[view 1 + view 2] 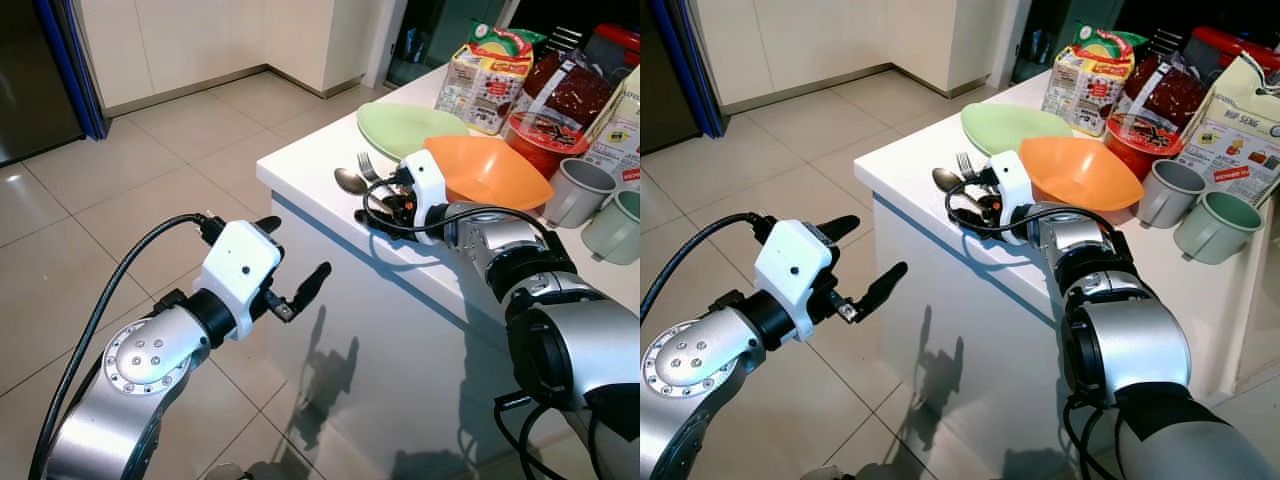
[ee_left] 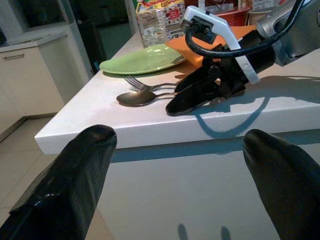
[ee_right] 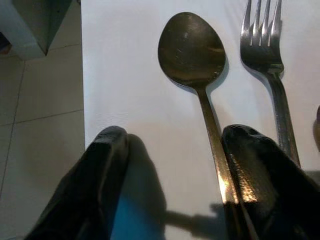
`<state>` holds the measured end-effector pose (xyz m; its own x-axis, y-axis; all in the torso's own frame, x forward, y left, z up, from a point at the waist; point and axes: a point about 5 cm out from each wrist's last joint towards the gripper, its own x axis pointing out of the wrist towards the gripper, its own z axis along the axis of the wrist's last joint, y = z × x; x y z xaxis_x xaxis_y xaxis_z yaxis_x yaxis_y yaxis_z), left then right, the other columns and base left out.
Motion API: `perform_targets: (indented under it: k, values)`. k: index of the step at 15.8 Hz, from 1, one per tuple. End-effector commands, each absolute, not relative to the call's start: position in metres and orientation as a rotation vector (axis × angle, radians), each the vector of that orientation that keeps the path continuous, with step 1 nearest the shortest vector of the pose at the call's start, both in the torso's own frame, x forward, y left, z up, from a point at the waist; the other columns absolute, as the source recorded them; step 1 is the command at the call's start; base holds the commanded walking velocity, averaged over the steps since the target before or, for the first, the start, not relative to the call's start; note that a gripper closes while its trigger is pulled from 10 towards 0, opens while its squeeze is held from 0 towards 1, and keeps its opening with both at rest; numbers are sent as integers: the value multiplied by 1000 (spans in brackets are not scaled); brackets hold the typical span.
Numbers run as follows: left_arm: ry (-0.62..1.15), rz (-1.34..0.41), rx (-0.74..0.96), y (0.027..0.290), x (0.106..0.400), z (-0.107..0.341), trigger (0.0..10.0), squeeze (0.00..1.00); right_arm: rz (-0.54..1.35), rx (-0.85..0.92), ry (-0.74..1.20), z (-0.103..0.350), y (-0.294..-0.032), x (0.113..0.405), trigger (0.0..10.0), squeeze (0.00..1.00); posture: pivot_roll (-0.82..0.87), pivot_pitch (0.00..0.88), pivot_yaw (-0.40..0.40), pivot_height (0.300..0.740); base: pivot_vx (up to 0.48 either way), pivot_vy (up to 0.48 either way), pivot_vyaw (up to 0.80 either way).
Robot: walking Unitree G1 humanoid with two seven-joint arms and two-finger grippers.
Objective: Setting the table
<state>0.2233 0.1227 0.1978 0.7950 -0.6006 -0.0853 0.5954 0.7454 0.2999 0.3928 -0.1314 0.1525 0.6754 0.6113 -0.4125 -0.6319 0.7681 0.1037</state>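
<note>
the right hand (image 3: 170, 170) is lowered onto the white desk (image 1: 300, 165) near its left corner, fingers spread apart, the spoon (image 3: 192, 50) handle running between them beside one finger. the fork (image 3: 265, 45) lies just right of the spoon. a green plate (image 1: 405, 125) and orange bowl (image 1: 490, 170) sit farther back. the left hand (image 1: 290, 270) is held wide open over the floor, left of the desk.

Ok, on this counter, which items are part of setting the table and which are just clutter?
Part of the job:
spoon, between the right end effector's open fingers
fork beside it
green plate
orange bowl
two mugs, probably

Just lying about:
food packets at the back
red container
left end effector, open, off the counter
</note>
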Motion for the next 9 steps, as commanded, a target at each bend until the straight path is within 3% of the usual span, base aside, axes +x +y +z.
perform_targets:
  k: [1,9]
  values:
    - [-15,-688,315,118,222,198,10000,0,684,-32,515,136,-137,386,0,0,104,37,-128,740,0,0,0]
    - [-18,-706,319,117,223,198,10000,0,677,-8,483,144,-138,389,0,0,103,16,-120,740,0,0,0]
